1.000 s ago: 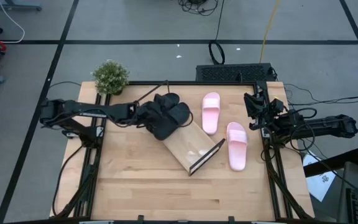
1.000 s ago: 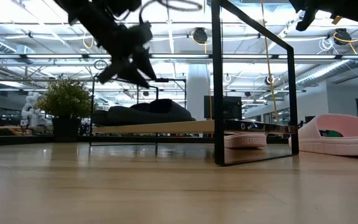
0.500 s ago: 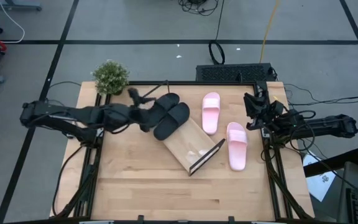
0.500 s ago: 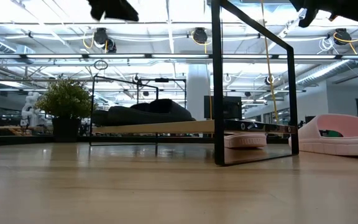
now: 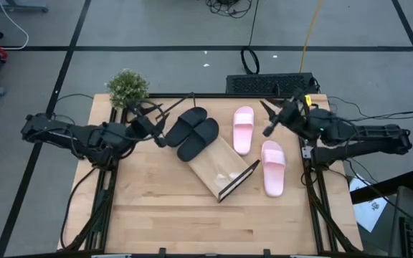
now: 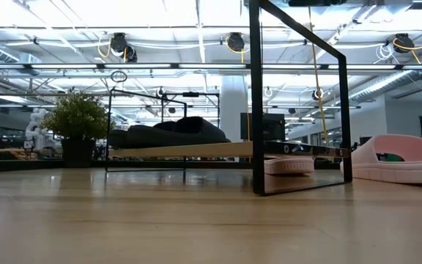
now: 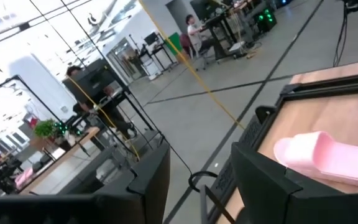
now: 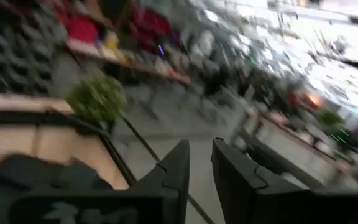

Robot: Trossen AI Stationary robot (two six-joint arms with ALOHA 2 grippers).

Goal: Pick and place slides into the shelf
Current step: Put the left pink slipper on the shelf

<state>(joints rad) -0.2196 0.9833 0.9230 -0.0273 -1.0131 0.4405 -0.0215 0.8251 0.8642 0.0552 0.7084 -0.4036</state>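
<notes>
**Black pair shelved, pink pair still waiting on the counter**

By the look of things the job is about half done. The two black slides (image 5: 196, 132) lie side by side on the shelf (image 5: 219, 165), at its end nearest the counter's far-left corner; the low view shows them (image 6: 168, 133) resting on the board between the wire frames. The shelf itself sits diagonally near the middle of the counter, and the half of the board toward the near-right corner is bare.

Both pink slides are still off the shelf. One pink slide (image 5: 243, 130) lies just beside the shelf toward the counter's far edge, and the other pink slide (image 5: 273, 167) lies toward the right edge, close to the shelf's wire frame. Placing these two on the bare half of the board is what remains.

The left gripper (image 5: 154, 119) hangs near the counter's far-left corner, beside the potted plant (image 5: 127, 89) and just clear of the black pair; its fingers stand apart and hold nothing. The right gripper (image 5: 269, 117) is over the far-right part of the counter, near the farther pink slide, fingers parted and empty.

No brand, label or readable writing shows on the slides, the shelf or the counter in any view.
</notes>
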